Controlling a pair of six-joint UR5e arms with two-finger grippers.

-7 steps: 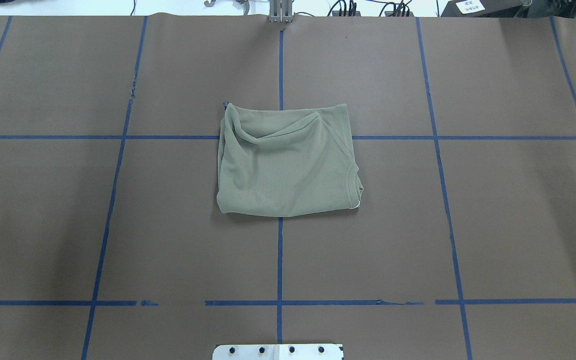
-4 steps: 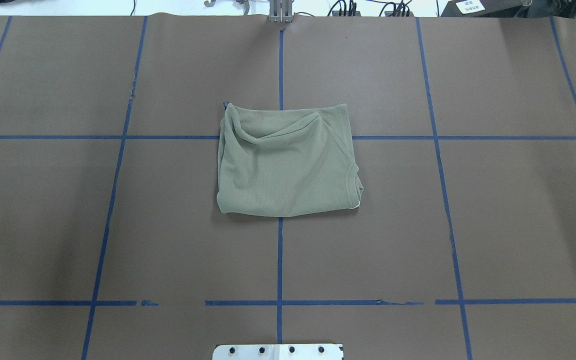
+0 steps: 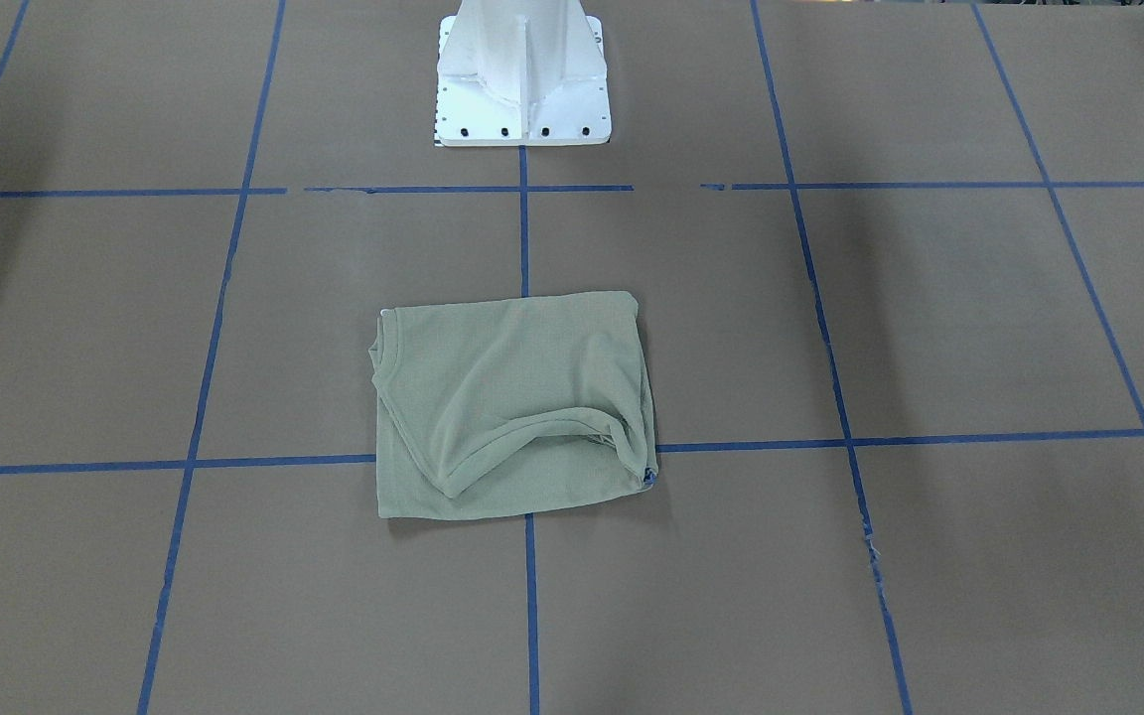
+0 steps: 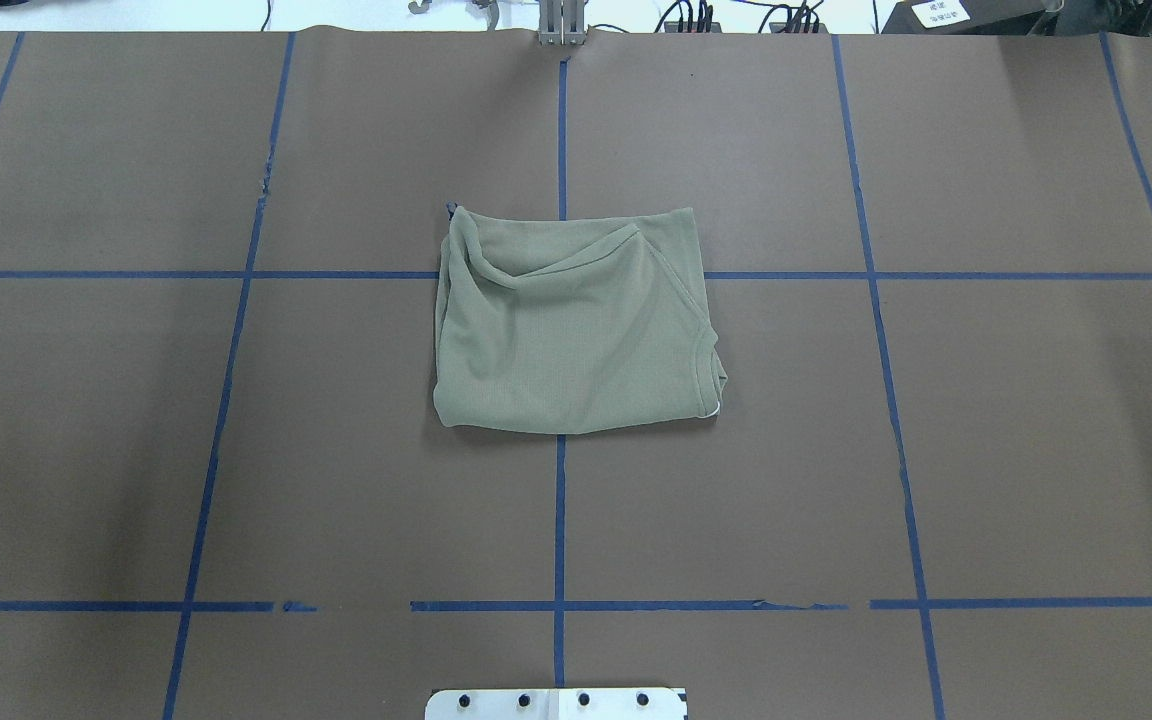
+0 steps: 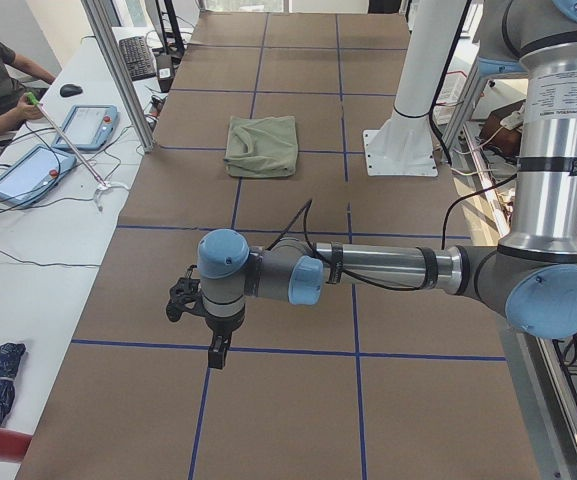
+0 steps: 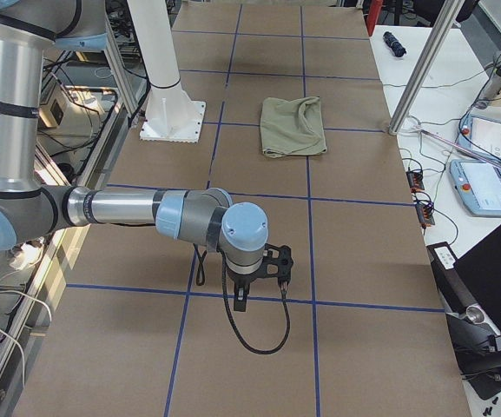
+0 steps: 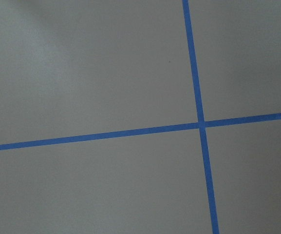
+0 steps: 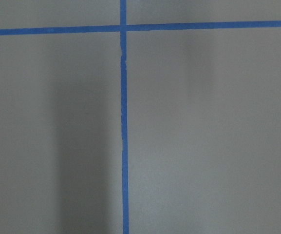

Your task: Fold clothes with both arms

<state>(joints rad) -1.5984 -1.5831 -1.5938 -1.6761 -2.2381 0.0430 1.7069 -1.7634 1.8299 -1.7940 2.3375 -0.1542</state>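
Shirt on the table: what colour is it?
The shirt is a plain sage green, clearest in the overhead exterior view.

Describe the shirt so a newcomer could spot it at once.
Start at the white pedestal on the brown table. Follow the blue tape line out from it to the shirt, folded into a rough rectangle over a tape crossing. It is the only green cloth there.

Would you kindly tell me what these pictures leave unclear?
- Left gripper: open, but its details unclear; exterior left only, small.
- Right gripper: likewise, only in exterior right.
- Shirt: inner layers hidden by its own folds, all views.
- White bit at its corner: too small to identify, overhead.
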